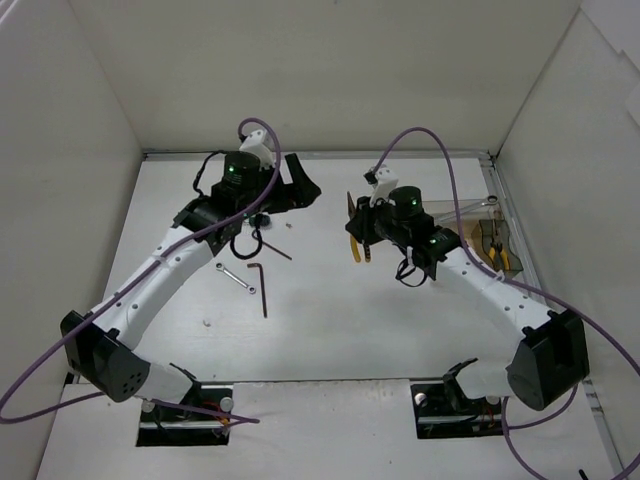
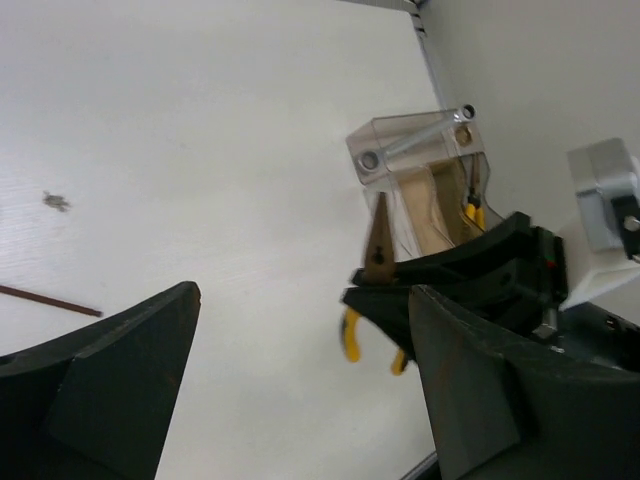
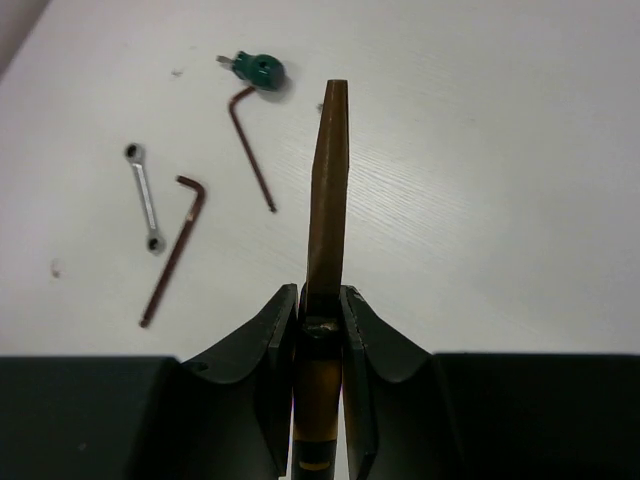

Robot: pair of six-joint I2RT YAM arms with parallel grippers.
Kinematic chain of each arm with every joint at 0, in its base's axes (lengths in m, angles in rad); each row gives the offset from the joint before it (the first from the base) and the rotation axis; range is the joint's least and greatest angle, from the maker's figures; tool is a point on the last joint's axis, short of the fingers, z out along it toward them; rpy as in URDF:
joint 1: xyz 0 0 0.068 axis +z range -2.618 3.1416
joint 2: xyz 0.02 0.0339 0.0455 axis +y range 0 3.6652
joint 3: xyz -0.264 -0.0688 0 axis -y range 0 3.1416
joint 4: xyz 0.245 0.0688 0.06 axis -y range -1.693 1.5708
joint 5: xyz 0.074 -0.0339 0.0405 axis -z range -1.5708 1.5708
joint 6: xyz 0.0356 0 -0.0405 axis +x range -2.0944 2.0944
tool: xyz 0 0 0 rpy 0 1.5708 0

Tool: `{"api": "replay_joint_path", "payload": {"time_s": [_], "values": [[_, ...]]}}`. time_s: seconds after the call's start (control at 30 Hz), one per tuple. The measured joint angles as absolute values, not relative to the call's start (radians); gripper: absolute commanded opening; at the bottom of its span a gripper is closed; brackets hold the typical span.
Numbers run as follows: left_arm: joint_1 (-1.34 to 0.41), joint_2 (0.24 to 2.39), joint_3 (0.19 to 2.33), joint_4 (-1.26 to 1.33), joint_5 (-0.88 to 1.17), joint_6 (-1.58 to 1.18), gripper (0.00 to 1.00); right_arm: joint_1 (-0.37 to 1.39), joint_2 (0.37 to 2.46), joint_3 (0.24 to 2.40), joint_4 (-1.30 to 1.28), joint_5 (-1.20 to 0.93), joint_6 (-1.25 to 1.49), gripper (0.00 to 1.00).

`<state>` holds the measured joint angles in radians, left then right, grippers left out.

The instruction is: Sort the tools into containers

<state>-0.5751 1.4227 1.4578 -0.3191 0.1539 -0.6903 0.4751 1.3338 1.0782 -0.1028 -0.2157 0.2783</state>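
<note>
My right gripper (image 1: 360,235) (image 3: 320,305) is shut on yellow-handled pliers (image 3: 328,180) and holds them above the table, nose pointing towards the back wall. They also show in the left wrist view (image 2: 378,245). My left gripper (image 1: 305,180) (image 2: 300,380) is open and empty at the back middle. A silver wrench (image 1: 233,275) (image 3: 145,195), two dark hex keys (image 3: 255,145) (image 3: 175,250) and a green-handled screwdriver (image 3: 262,68) lie on the table left of centre. A clear container (image 1: 478,215) (image 2: 425,190) stands at the right wall with a second pair of yellow pliers (image 1: 498,256) (image 2: 472,212) inside.
White walls close the table at the back and both sides. A tiny loose screw (image 2: 55,201) lies on the table behind the hex keys. Purple cables arc over both arms.
</note>
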Motion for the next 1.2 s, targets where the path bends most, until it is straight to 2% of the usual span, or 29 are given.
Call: {"api": "replay_joint_path", "payload": {"time_s": [0.2, 0.37, 0.53, 0.8, 1.2], "values": [[-0.480, 1.412, 1.446, -0.396, 0.099, -0.637, 0.84, 0.354, 1.242, 1.059, -0.217, -0.165, 0.080, 0.00], [-0.385, 1.399, 1.348, -0.456, 0.073, -0.590, 0.85, 0.160, 1.209, 1.079, -0.287, -0.117, -0.098, 0.00], [-0.284, 1.377, 1.213, -0.501, 0.061, -0.538, 0.86, -0.049, 1.275, 1.131, -0.310, -0.049, -0.210, 0.00], [-0.218, 1.324, 1.106, -0.511, 0.052, -0.449, 0.86, -0.283, 1.401, 1.169, -0.311, -0.096, -0.289, 0.00], [-0.216, 1.328, 1.085, -0.499, 0.047, -0.397, 0.86, -0.418, 1.446, 1.169, -0.260, -0.035, -0.318, 0.00]]}}
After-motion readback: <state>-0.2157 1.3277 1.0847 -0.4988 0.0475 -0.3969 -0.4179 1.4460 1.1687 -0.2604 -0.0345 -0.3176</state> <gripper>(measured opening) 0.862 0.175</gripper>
